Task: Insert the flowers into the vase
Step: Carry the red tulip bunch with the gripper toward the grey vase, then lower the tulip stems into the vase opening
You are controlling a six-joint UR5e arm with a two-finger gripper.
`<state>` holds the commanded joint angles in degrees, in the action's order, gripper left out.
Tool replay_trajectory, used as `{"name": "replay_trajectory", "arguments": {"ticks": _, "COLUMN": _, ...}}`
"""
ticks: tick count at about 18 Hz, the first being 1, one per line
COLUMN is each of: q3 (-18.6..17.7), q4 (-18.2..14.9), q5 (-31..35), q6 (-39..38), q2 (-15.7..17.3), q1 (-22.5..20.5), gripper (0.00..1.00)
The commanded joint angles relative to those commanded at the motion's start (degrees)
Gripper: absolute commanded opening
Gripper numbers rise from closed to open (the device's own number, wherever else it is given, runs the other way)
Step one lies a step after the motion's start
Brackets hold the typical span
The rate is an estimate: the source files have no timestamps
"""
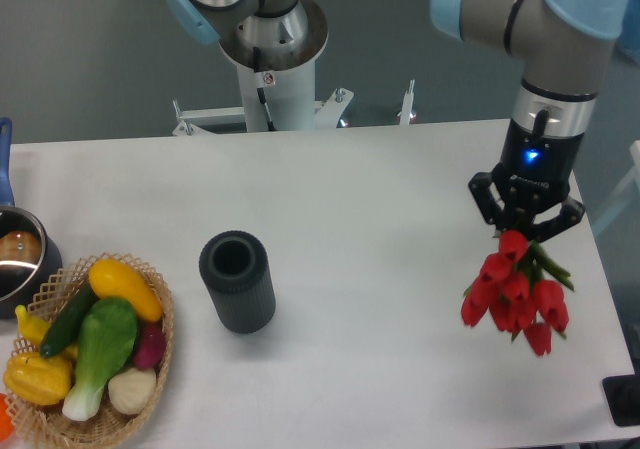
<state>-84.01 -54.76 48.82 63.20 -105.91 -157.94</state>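
Start with the containers on your left. The vase [237, 281] stands upright on the white surface [380, 189], a dark grey ribbed cylinder with its round mouth facing up and nothing inside it. Near it, at the lower left corner, you have a wicker basket [160, 341] packed with vegetables: a yellow squash [126, 287], a dark green cucumber [66, 322], a pale green leafy piece [100, 351], a small purple one [150, 348], a whitish bulb [131, 390] and a yellow pepper [37, 377]. Just beside the basket, at the left edge, sits a shiny metal pot [20, 261] with a blue handle [5, 159]; something brownish shows in it, but you cannot tell what.

Your flowers [514, 292] are well apart from the vase, over the right side of the surface. The gripper [527, 227] is closed around their green stems, and the red tulip buds hang down below it, off the surface, with a few green leaves poking out to the right. A blue light glows on the wrist above.

The surface is plain white. Behind it you see the arm's white base column [272, 79], a metal bracket [300, 114] at its foot, and a grey-green wall [90, 49]. A dark object [622, 401] sits at the lower right corner.
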Motion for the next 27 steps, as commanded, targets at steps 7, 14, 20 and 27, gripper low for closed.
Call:
{"name": "replay_trajectory", "arguments": {"ticks": 7, "q3": -3.61, "q4": 1.85, "q5": -20.74, "q6": -1.15, "q2": 1.24, "q1": -0.62, "gripper": 0.0}}
{"name": "replay_trajectory", "arguments": {"ticks": 14, "q3": -6.16, "q4": 2.03, "q5": -30.8, "q6": -3.17, "q2": 2.2, "q1": 0.52, "gripper": 0.0}}
{"name": "replay_trajectory", "arguments": {"ticks": 20, "q3": -6.17, "q4": 2.12, "q5": -31.94, "q6": -2.73, "q2": 3.34, "q1": 2.19, "gripper": 0.0}}
{"name": "replay_trajectory", "arguments": {"ticks": 27, "q3": -7.75, "q4": 2.03, "q5": -37.12, "q6": -2.82, "q2": 5.54, "q1": 3.51, "gripper": 0.0}}
